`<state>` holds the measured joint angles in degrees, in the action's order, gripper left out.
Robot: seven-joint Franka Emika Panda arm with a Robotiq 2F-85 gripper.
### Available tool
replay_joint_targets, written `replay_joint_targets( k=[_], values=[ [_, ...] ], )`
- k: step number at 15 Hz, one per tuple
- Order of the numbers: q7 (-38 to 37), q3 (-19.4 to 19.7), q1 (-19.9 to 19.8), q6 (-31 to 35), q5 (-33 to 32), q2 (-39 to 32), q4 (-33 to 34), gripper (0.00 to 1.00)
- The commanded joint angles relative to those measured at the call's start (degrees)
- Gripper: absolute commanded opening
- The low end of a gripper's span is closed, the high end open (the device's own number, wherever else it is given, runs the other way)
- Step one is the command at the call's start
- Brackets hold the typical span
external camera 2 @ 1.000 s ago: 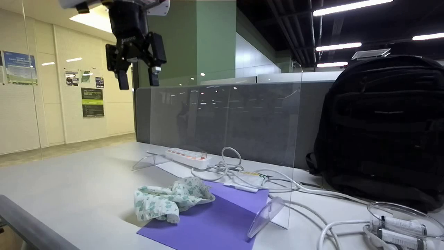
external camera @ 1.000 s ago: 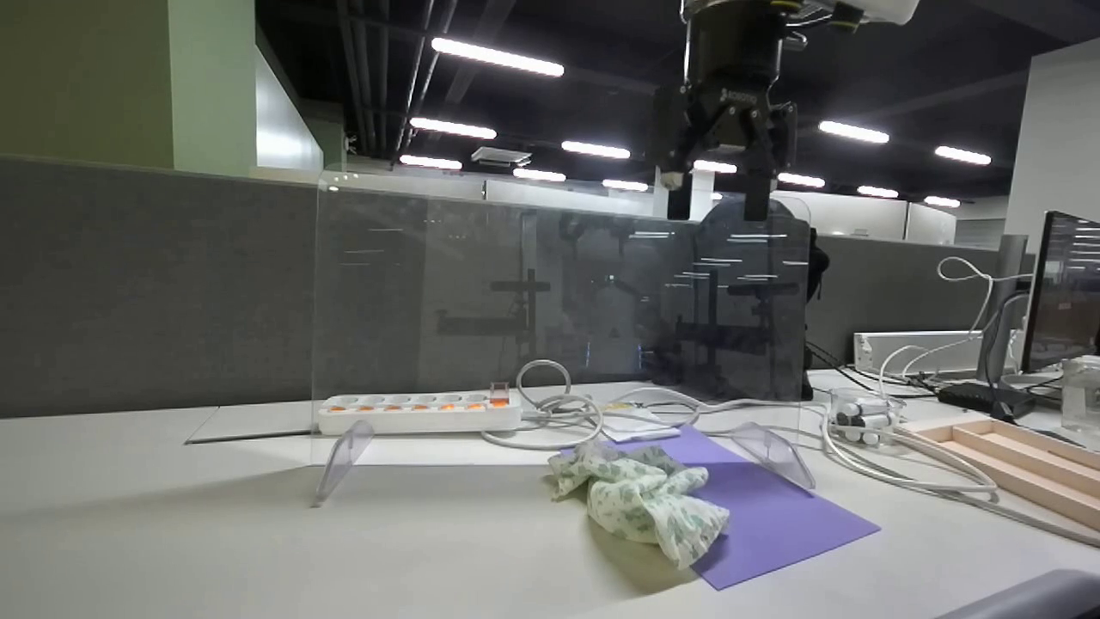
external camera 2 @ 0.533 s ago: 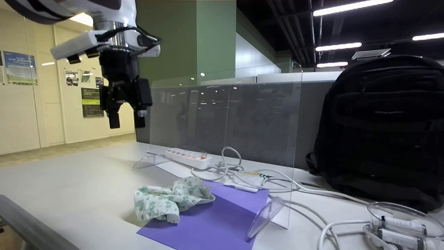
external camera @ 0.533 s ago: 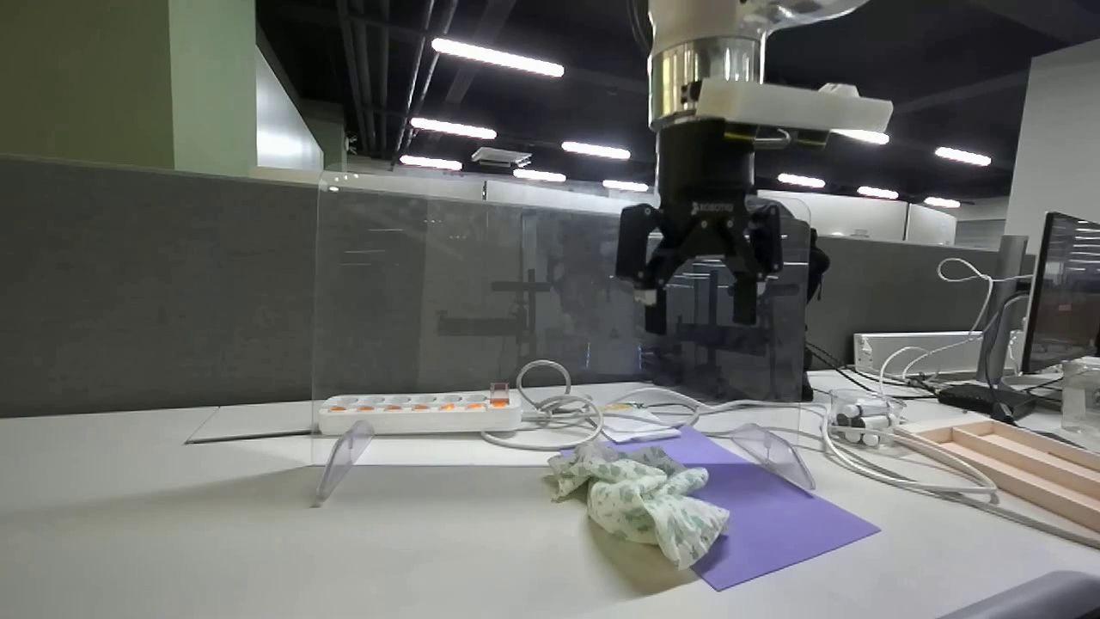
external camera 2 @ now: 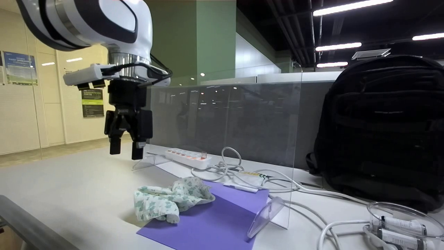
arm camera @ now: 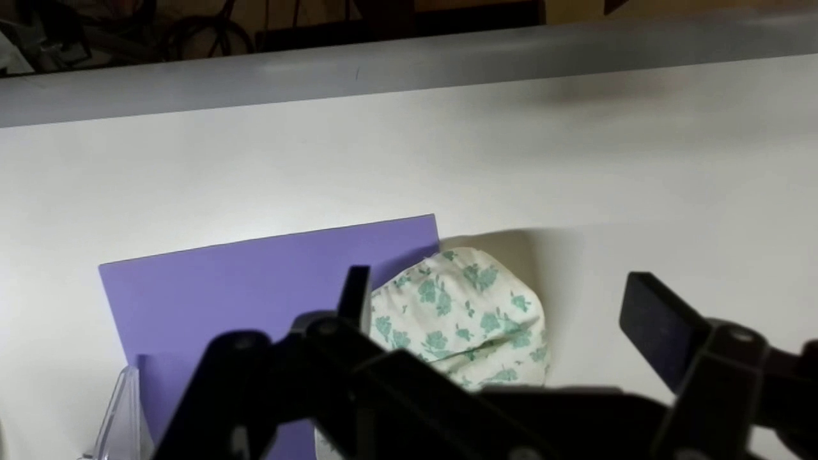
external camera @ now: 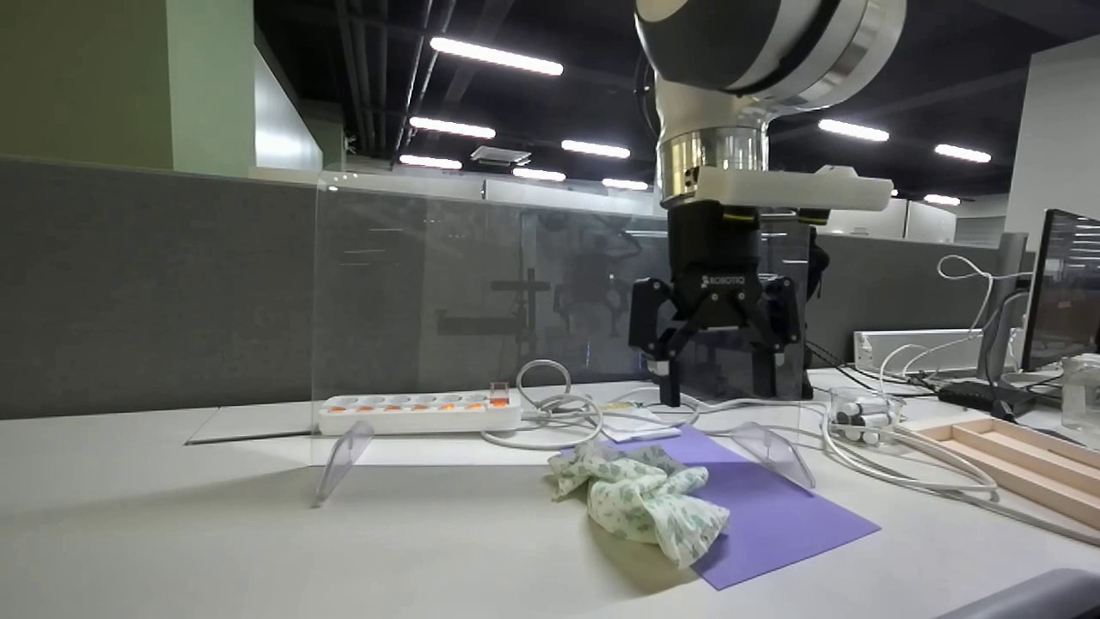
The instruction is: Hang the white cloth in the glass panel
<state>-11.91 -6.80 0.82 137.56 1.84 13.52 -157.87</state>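
so we can read "robotiq" on the gripper, fingers spread apart, hanging in front of the see-through glass panel. behind the panel we've got a power strip, tangled white cables and a black backpack. the white cloth, crumpled with a green leafy print, lies in front of the panel, partly on a purple sheet.

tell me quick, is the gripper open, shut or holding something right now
Gripper: open, holding nothing; the green-patterned white cloth lies below it, not gripped.
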Motion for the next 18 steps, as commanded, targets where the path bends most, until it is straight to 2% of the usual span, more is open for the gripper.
replay_joint_targets(
  k=[1,3,6,9,12,17,18],
  values=[
    [-0.13,0.64,0.70,-0.15,-0.22,0.06,0.08,1.00],
    [-0.13,0.59,0.85,-0.16,-0.21,0.31,0.08,1.00],
    [-4.56,-0.47,-0.18,4.76,-2.94,-1.02,-0.47,1.00],
    [-10.94,-1.69,-2.08,12.90,-9.02,-4.32,-0.79,1.00],
    [-17.51,-2.09,-3.42,17.86,-16.00,-8.65,-0.31,1.00],
    [-25.79,-0.41,-1.73,21.00,-24.23,-14.89,1.02,1.00],
    [-27.42,-1.47,-2.75,21.42,-25.58,-16.16,1.44,1.00]
  ],
)
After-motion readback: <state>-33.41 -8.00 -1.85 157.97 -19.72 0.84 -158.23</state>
